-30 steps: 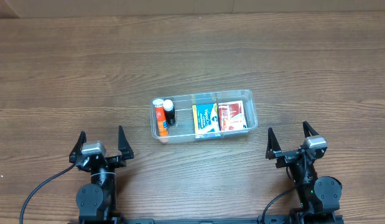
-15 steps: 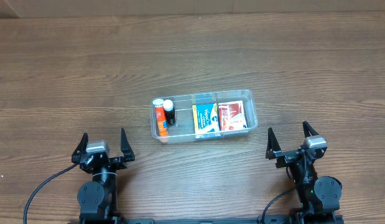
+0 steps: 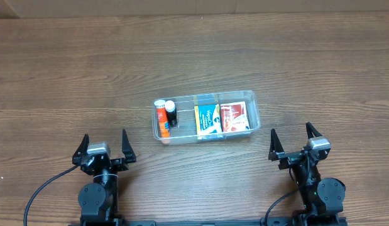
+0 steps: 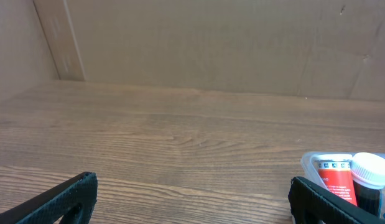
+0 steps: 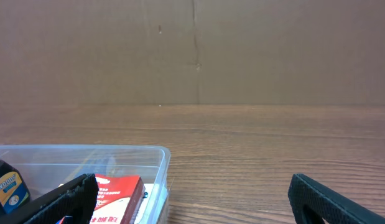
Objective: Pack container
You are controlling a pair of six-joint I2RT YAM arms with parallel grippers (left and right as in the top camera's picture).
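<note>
The clear plastic container (image 3: pixel 256 107) lies in the middle of the table. It holds an orange bottle (image 3: pixel 160 117), a small black bottle with a white cap (image 3: pixel 171 113), a yellow-green packet (image 3: pixel 207 118) and a red box (image 3: pixel 234 117). My left gripper (image 3: pixel 103 144) is open and empty near the front edge, left of the container. My right gripper (image 3: pixel 295 142) is open and empty at the front right. The left wrist view shows the orange bottle (image 4: pixel 333 175) and the white cap (image 4: pixel 369 170). The right wrist view shows the container's corner (image 5: pixel 156 153) and the red box (image 5: pixel 116 193).
The wooden table (image 3: pixel 68 75) runs wide on all sides of the container. A cardboard wall (image 4: pixel 198 43) stands behind the table's far edge.
The left gripper shifted slightly down about a second ago, then held still. Nothing else moved.
</note>
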